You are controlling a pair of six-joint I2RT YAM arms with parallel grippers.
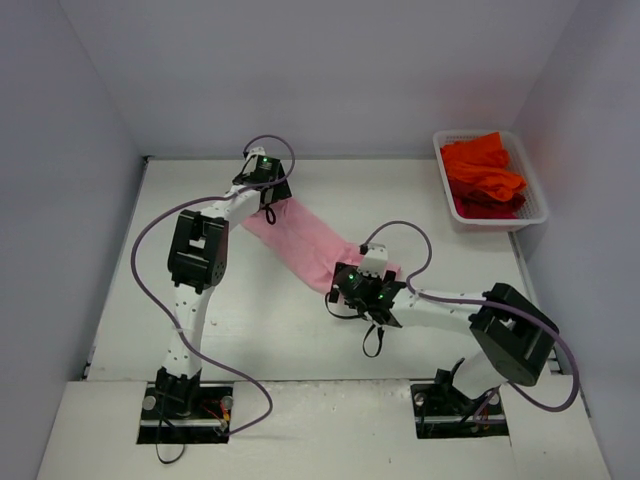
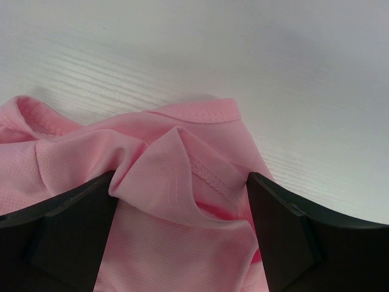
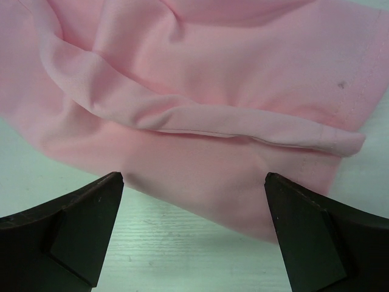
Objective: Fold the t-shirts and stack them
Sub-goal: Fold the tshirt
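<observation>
The pink t-shirt (image 1: 300, 242) lies as a diagonal strip from near the far edge of the surface (image 1: 260, 335) toward its centre. The left gripper (image 2: 181, 185), jaws apart, straddles bunched cloth at its far end; the right gripper (image 3: 194, 182), jaws apart, sits at its near end

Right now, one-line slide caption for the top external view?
Left and right jaws open at opposite ends of the pink t-shirt on the table; orange-red t-shirts sit in the basket.
</observation>
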